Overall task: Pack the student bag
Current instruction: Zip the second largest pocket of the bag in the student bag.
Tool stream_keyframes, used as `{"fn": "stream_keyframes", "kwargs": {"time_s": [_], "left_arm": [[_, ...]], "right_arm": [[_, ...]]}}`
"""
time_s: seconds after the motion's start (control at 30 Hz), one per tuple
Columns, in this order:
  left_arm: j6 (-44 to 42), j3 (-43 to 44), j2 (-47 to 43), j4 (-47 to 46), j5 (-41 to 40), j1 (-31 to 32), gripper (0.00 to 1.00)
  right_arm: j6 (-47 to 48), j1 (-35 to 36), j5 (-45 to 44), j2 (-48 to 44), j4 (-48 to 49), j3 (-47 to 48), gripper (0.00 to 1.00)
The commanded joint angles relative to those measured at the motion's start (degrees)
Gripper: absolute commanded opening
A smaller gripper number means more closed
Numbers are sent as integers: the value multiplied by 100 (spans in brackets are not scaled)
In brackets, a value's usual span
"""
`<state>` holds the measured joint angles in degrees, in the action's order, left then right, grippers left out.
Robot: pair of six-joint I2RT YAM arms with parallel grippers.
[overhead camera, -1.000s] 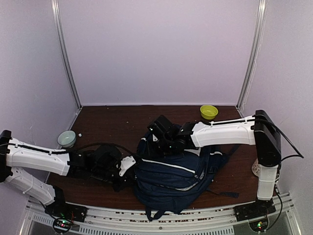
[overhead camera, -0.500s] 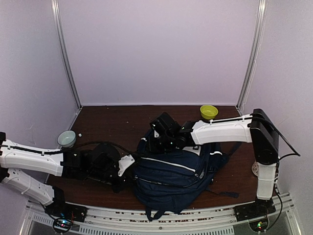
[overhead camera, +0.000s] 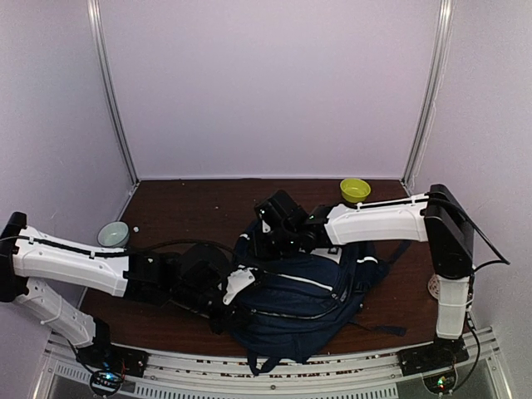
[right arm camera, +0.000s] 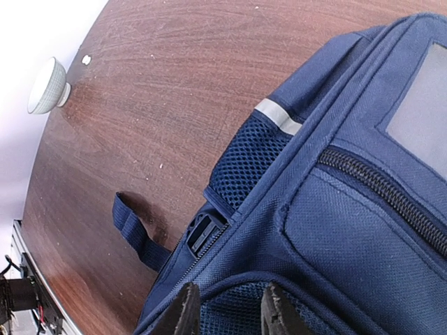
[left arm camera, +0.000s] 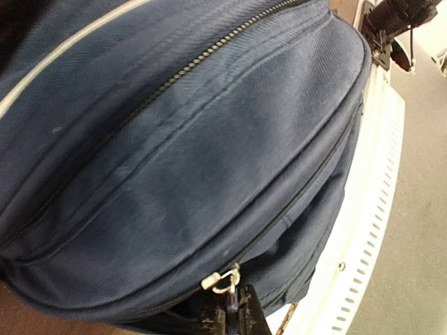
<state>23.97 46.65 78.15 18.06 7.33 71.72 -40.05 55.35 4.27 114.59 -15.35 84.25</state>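
Observation:
The student bag (overhead camera: 293,293), navy blue with a white stripe, lies flat in the middle of the table. At its near left side my left gripper (overhead camera: 227,306) is shut on the zipper pull (left arm camera: 230,300), just below the metal slider (left arm camera: 218,280) on the bag's main zip; the zip behind the slider looks closed. My right gripper (overhead camera: 264,239) rests on the bag's far top end. Its fingers (right arm camera: 186,313) stand a little apart, pinching a fold of blue mesh fabric (right arm camera: 234,315) beside a dark buckle (right arm camera: 204,233). What is inside the bag is hidden.
A yellow-green bowl (overhead camera: 355,189) sits at the back right. A pale bowl (overhead camera: 113,235) with a small white bit (overhead camera: 135,228) beside it stands at the left. A white perforated object (overhead camera: 434,287) is behind the right arm's base. A loose strap (right arm camera: 133,234) trails onto the wood.
My left gripper has travelled right along the bag's near side with the zipper pull in it. The right arm lifted slightly, then held still on the bag's top.

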Motion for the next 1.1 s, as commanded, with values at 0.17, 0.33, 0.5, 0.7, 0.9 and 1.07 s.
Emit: {"fn": "stream_keyframes", "kwargs": {"time_s": [0.17, 0.33, 0.5, 0.7, 0.9, 1.07], "left_arm": [[129, 466, 444, -382, 777, 114, 0], [135, 536, 474, -399, 864, 114, 0], [22, 769, 761, -380, 997, 114, 0], [-166, 1264, 1210, -304, 1284, 109, 0], [-349, 1868, 1835, -74, 1471, 114, 0], [-426, 2394, 2248, -26, 1700, 109, 0]], "right_arm": [[660, -328, -539, -611, -497, -247, 32], [961, -445, -846, -1212, -799, -383, 33], [1074, -562, -1108, -1807, -1049, -644, 33], [1074, -632, -1535, -2590, -1169, -1216, 33], [1047, -685, -1805, -3220, -1415, -1587, 34], [933, -692, -1923, -3807, -1597, -1936, 34]]}}
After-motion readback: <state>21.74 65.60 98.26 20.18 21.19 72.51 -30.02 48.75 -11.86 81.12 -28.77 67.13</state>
